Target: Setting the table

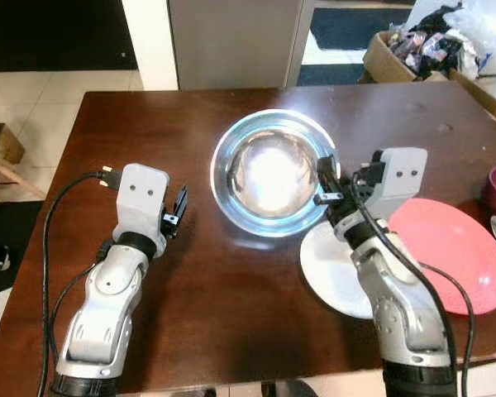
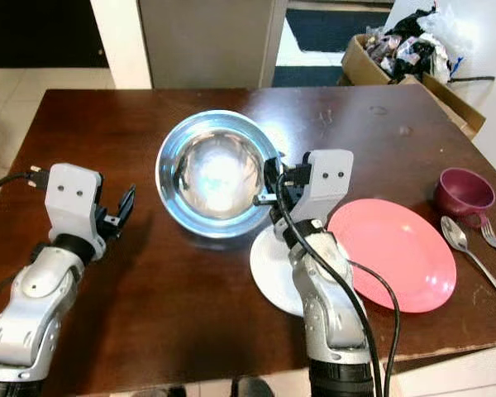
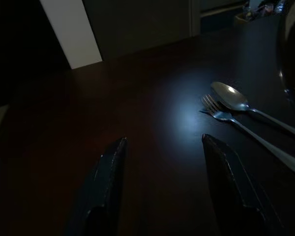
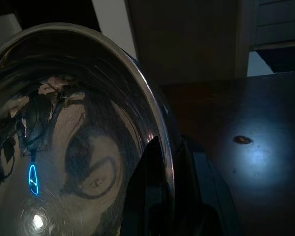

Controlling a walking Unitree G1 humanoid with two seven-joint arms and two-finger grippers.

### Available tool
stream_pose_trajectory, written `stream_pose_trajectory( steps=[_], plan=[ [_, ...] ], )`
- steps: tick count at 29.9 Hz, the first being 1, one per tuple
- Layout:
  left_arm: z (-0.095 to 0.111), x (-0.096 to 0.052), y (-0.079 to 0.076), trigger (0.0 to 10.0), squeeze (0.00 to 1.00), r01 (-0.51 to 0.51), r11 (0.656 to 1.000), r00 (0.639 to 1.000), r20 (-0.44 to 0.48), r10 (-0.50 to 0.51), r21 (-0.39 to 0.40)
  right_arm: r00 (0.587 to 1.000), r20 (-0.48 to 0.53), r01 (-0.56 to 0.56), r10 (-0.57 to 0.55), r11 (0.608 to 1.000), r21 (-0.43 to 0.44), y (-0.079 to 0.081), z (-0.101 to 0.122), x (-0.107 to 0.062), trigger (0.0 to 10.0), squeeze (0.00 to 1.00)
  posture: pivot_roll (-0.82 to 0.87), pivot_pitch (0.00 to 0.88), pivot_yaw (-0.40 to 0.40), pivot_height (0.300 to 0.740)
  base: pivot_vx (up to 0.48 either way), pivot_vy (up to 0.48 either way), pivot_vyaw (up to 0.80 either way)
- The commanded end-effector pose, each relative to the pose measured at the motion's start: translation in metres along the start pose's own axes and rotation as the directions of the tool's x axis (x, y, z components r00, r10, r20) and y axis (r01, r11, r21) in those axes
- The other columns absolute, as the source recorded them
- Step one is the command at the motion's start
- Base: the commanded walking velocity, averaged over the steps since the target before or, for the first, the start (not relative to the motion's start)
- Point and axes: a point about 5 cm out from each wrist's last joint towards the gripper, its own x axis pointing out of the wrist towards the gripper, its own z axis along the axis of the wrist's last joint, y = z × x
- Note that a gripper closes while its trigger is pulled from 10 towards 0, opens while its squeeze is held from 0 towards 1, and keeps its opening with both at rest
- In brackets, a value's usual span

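Note:
A large steel bowl [image 1: 273, 174] is held up above the middle of the dark wooden table [image 1: 231, 314]. My right gripper [image 1: 326, 188] is shut on its right rim; in the right wrist view one finger sits inside the bowl [image 4: 78, 137] and one outside. A white plate [image 1: 335, 269] lies under my right arm, overlapped by a pink plate [image 1: 459, 252]. My left gripper [image 1: 179, 212] hovers open over bare table, left of the bowl. In the left wrist view a spoon [image 3: 231, 98] and fork [image 3: 221, 114] lie beyond its open fingers [image 3: 108, 172].
A purple cup [image 2: 465, 192] stands near the table's right edge, with a spoon [image 2: 459, 236] and a fork [image 2: 489, 240] beside it. A cardboard box [image 1: 422, 50] of clutter sits on the floor behind the table, at the right.

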Motion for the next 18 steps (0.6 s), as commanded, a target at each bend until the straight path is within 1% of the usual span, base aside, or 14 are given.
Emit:
stream_pose_trajectory(
  steps=[1, 18],
  plan=[
    [-0.0038, -0.0021, -0.0015, 10.0, 0.00, 0.005, 1.000, 1.000, -0.012, -0.005, 0.005, 1.000, 0.020, -0.001, 0.001, 1.000, 0.015, -0.0005, 0.0015, 0.0001, 10.0, 0.00, -0.09, 0.031, 0.029, 0.740, -0.398, 0.000, 0.00],
    [-0.0038, -0.0015, -0.0001, 10.0, 0.00, 0.007, 1.000, 1.000, -0.014, -0.007, 0.007, 1.000, 0.023, 0.004, -0.004, 1.000, 0.021, 0.0000, 0.0003, 0.0002, 10.0, 0.00, -0.08, 0.036, 0.040, 0.740, -0.396, 0.000, 0.00]
  ],
)
